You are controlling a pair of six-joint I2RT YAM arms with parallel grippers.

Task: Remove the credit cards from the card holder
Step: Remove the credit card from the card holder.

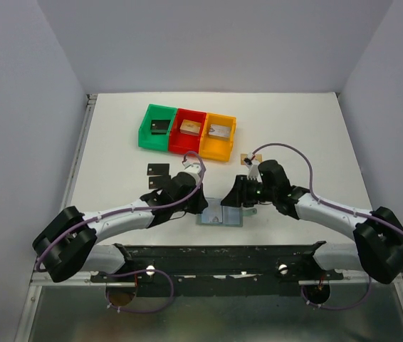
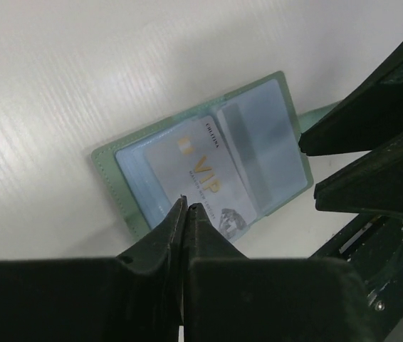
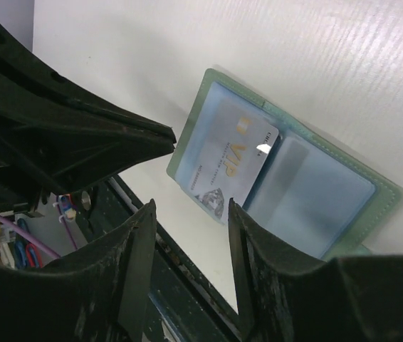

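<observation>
The grey-green card holder [image 1: 231, 218] lies open near the table's front edge, its pale blue pockets up. A silvery-white VIP card [image 2: 198, 174] sticks slantwise out of one pocket. It also shows in the right wrist view [image 3: 233, 160], next to the holder's other pocket [image 3: 315, 199]. My left gripper [image 2: 187, 206] is shut, its tips right over that card's near end. My right gripper [image 3: 189, 210] is open and empty just off the holder's near edge. Two black cards [image 1: 156, 175] lie on the table to the left. A gold-tan card [image 1: 247, 159] lies behind the right arm.
Green [image 1: 157, 127], red [image 1: 189, 130] and orange [image 1: 219, 135] bins stand in a row at the back, each with flat cards inside. The dark front rail [image 1: 216, 258] runs just below the holder. The two grippers are close together over the holder.
</observation>
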